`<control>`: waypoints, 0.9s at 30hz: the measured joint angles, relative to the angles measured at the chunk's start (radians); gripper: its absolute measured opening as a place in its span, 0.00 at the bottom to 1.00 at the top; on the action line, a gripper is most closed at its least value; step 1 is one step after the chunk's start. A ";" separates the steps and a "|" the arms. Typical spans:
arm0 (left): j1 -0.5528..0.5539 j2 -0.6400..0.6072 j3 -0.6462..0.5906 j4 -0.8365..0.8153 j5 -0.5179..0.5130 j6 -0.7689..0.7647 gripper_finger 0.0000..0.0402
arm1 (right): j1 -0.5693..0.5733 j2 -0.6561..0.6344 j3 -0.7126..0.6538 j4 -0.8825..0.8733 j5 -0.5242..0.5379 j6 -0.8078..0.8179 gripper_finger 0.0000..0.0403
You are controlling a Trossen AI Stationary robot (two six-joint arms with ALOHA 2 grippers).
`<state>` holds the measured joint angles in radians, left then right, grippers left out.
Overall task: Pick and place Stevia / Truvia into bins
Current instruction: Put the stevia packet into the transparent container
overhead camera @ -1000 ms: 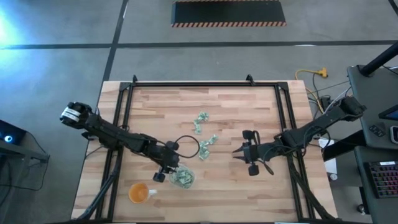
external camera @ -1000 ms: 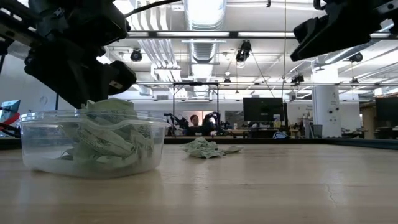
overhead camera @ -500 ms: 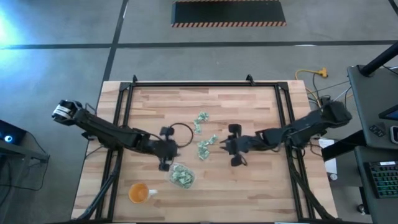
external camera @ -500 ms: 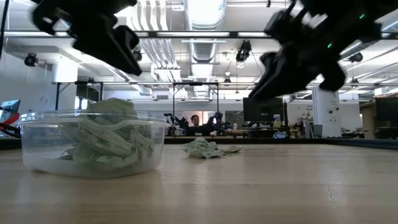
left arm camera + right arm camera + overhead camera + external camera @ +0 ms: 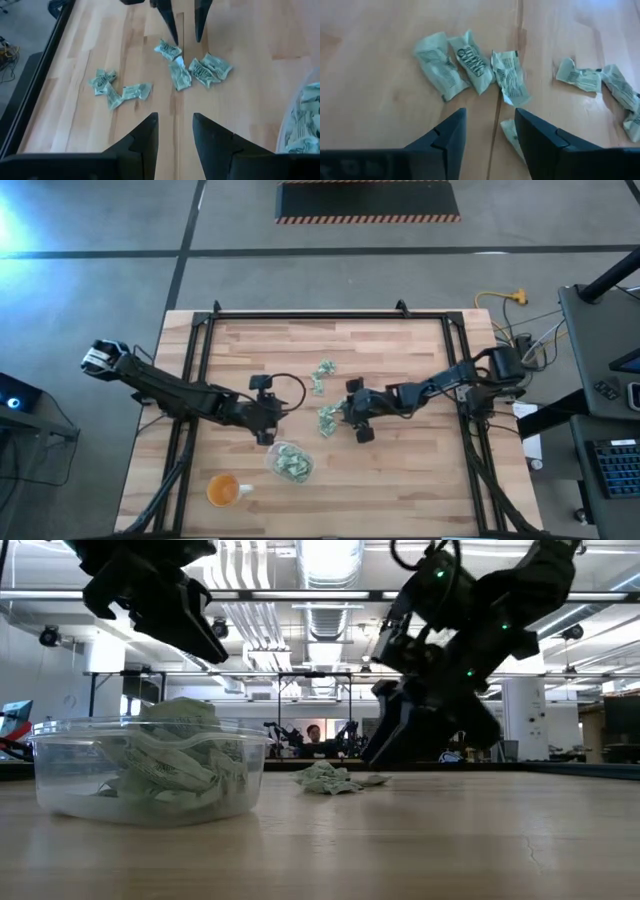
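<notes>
Your right hand (image 5: 349, 413) stood with its fingers (image 5: 445, 140) parted and nothing between them, low over the table (image 5: 400, 480) just at the 3 o'clock side of the nearer cluster of Stevia packets (image 5: 328, 416). In its wrist view three packets (image 5: 470, 62) lay side by side just ahead of the fingertips, and one more was partly hidden under a fingertip. Your left hand (image 5: 262, 408) was released too, fingers apart and empty, hanging above the table at the 9 o'clock side of that cluster and toward 12 o'clock of the clear bin (image 5: 288, 462), which sat toward 7 o'clock of the table's middle and already held a heap of packets. A second small cluster (image 5: 321, 373) lay farther toward 12 o'clock, well apart from the bin. An orange cup (image 5: 222, 491) stood just at 9 o'clock of the bin. You would have found these packets very light, soft and crumpled. I judged they would slide or flip on the smooth wood under a sideways nudge, and a pinch might gather two at once. The best hold looked to be across a packet's short width, near its middle, with fingertips pressed down to the wood. The three nearest lay with their long axes roughly parallel, running away from your right hand, tilted slightly off its line of reach.
</notes>
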<state>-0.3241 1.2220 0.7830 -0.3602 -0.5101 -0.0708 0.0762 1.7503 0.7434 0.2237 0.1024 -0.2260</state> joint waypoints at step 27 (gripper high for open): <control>0.000 0.017 -0.001 0.001 0.001 0.008 0.26 | -0.079 0.061 0.037 -0.045 0.001 0.001 0.40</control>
<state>-0.3241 1.2392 0.7818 -0.3595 -0.5095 -0.0631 -0.0026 1.8114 0.7799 0.1788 0.1036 -0.2253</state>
